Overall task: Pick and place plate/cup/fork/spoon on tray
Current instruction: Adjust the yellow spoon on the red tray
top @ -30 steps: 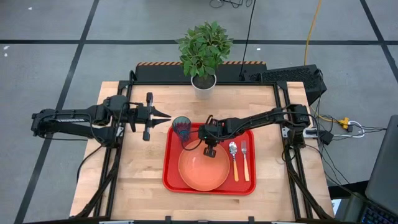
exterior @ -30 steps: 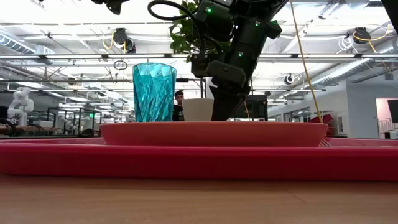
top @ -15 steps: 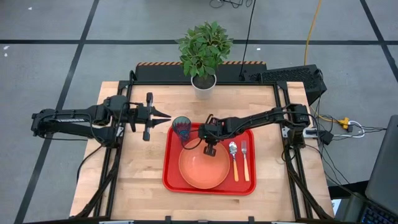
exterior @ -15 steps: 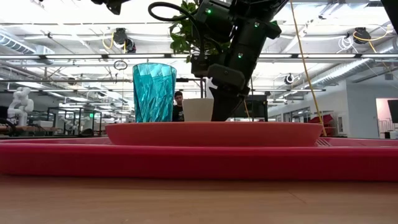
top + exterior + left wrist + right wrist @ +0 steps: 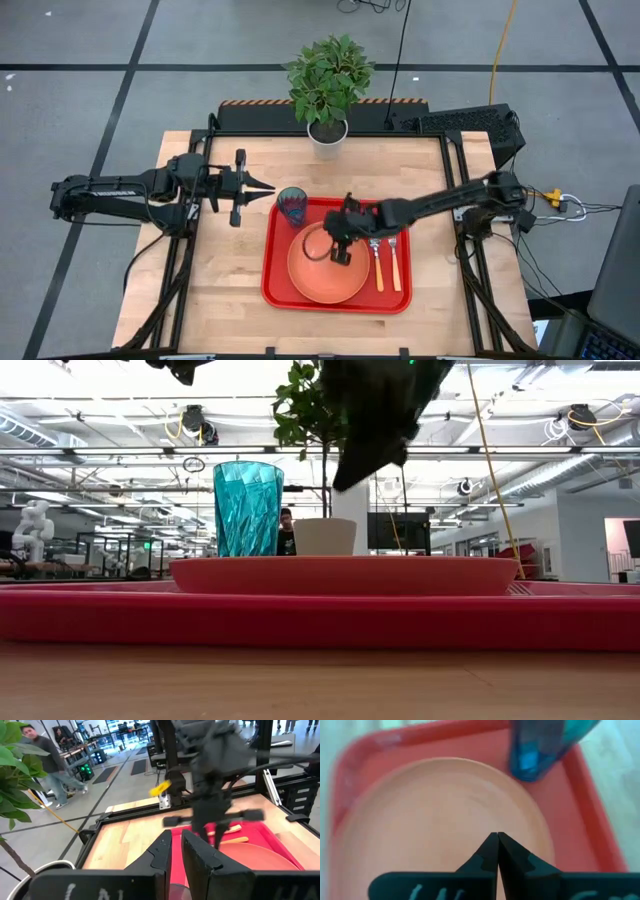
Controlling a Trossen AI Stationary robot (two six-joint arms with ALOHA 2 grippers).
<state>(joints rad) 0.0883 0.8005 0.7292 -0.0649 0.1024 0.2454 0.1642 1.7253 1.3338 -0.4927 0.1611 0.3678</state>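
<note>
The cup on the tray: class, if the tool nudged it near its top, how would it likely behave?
The cup is taller than wide, so it would probably tip rather than slide. It looks like thin translucent plastic, likely light. Its faceted sides may offer some grip. It stands at the tray's corner.

The tray point(image 5: 280, 285) is showing bright red, and the plate point(image 5: 325, 275) on it is glowing a softer orange-salmon. The cup point(image 5: 247, 508) is gleaming translucent teal-blue with a faceted diamond pattern. The spoon point(image 5: 377, 268) and fork point(image 5: 394, 268) are pairing silver metal with orange handles. The plant point(image 5: 328, 75) is showing green leaves above a white pot point(image 5: 327, 140). The table point(image 5: 225, 280) is displaying pale wood grain. Both arms are looking black.
</note>
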